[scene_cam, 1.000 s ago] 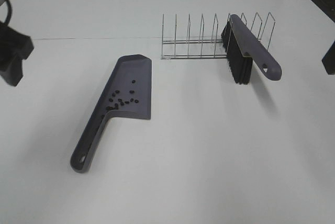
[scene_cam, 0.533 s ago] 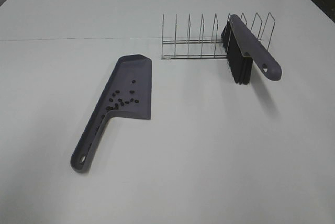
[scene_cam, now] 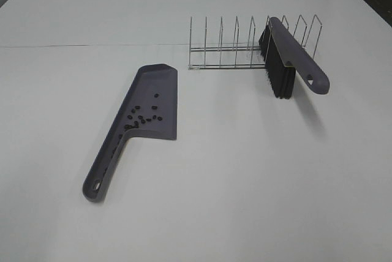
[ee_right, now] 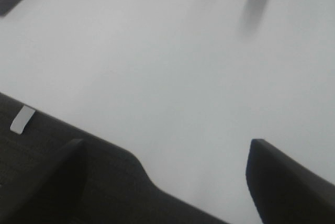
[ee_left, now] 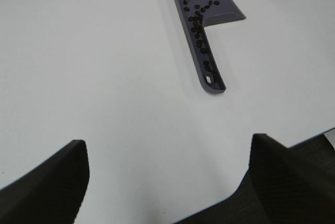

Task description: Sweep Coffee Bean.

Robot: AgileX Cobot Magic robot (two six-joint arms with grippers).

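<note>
From the high view: no arms in sight. Dustpan [scene_cam: 150,106] flat on the white table [scene_cam: 245,182], beans [scene_cam: 142,117] lying in it near where the handle starts. Brush [scene_cam: 288,60] up in the wire rack [scene_cam: 245,48], well apart from the dustpan. No loose beans to see on the table.

From the left wrist: left gripper [ee_left: 167,182] high over bare table, jaws spread wide, nothing held. Dustpan [ee_left: 207,4] far ahead, beans [ee_left: 198,17] in the pan and down its handle groove.

From the right wrist: right gripper [ee_right: 165,182] wide apart too, holding nothing — just table under it.

Sweeping looks done — the last step, backing off. Next move: likely nothing but resting both arms clear.
</note>
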